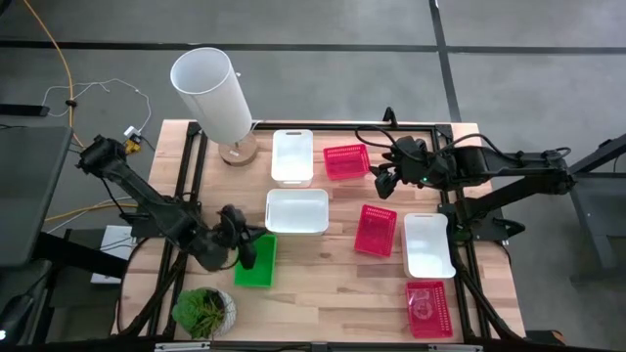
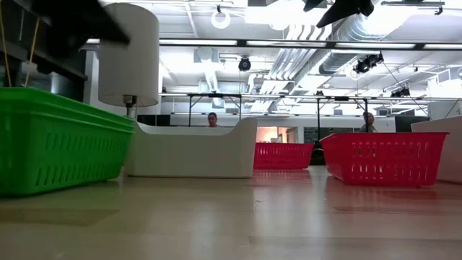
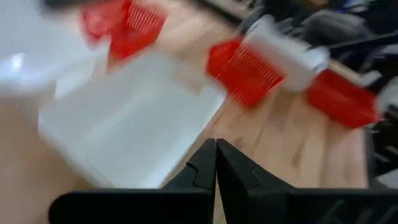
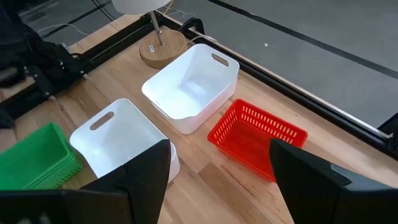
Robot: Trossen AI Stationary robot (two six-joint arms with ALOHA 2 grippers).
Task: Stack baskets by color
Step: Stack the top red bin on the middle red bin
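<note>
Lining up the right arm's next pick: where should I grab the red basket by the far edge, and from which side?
Take the red basket by one thin upright side wall, coming straight down from above: it sits upright, open and empty, so one finger can go inside. The open right gripper hovers just beside it, so the wall facing it looks handiest.

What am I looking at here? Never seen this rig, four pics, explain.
Two robot arms work at a wooden table. One picture looks down from above, one looks level across the tabletop, and two come from cameras on the arms' wrists. On the table lie three white baskets, three red baskets, a green basket, a lamp and a potted plant. The left hand is shut, empty, over the green basket. The right hand is open, empty, beside the far red basket.
</note>
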